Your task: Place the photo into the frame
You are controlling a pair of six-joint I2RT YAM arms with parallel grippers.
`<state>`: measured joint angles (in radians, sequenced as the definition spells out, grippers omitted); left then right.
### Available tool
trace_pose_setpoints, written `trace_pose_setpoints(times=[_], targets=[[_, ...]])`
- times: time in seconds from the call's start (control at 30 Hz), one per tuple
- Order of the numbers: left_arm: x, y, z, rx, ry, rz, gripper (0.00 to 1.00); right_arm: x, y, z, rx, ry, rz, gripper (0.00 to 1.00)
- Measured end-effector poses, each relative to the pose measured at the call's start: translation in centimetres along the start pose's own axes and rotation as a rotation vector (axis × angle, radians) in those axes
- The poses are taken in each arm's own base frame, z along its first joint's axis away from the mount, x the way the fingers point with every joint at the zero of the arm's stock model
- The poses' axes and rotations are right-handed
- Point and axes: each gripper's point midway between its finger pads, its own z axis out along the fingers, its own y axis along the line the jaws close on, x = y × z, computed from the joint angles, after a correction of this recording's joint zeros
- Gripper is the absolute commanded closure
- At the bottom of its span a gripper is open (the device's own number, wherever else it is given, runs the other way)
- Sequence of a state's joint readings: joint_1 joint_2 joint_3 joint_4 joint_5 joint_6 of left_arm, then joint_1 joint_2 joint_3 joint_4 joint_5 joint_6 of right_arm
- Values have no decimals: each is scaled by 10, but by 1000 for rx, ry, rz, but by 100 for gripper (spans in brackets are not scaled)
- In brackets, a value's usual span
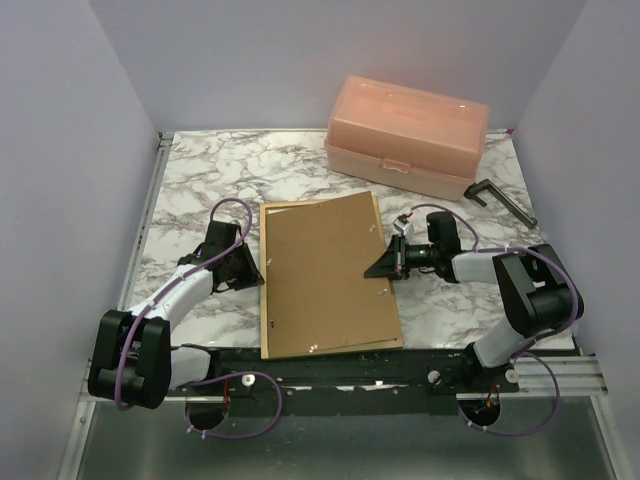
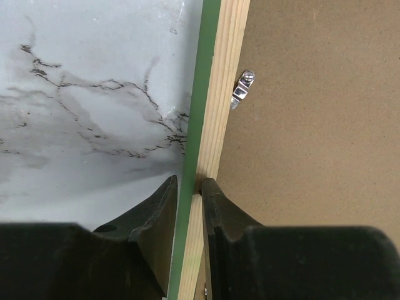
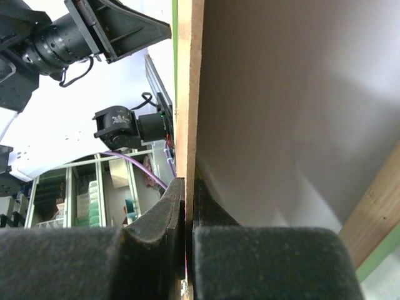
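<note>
Closing up: left gripper (image 2: 189, 190) clamps the frame (image 2: 225, 81) rail, right gripper (image 3: 189, 194) pinches the skewed backing panel (image 1: 325, 275); next it probably needs squaring into the recess

I see the brown hardboard backing panel (image 1: 325, 275) lying askew on the thin green-and-wood rectangular frame (image 1: 266, 300), mid-way across the counter (image 1: 195, 180); the peach plastic box (image 1: 405, 135) sits behind them, to the right.

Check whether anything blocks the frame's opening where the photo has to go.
Yes. The brown backing panel lies over the back of the frame, covering the opening, with a metal clip beside the left rail. The left gripper pinches a frame edge and the right gripper the panel's edge. The photo shows in no view.
</note>
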<state>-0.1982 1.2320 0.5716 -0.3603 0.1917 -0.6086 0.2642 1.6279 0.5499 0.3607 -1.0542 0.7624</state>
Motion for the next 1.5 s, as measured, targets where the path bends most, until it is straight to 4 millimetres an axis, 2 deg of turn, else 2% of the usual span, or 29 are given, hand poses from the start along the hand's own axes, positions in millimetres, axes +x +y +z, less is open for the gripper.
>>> trace_pose_setpoints(times=[0.27,0.53,0.9,1.3,1.5], targets=[[-1,-1,0,3,-5,5,77,-12,12,0,3,-13,-21,99],[-2,-1,0,3,-6,8,79,-13,18,-1,16,-24,-30,99],[-2,-1,1,5,-9,9,80,-15,20,-5,43,-34,-37,99],[-3,-1,1,6,-11,10,80,-30,28,-6,43,-53,-76,99],[-3,-2,1,7,-10,15,80,-34,21,-3,49,-50,-59,99]])
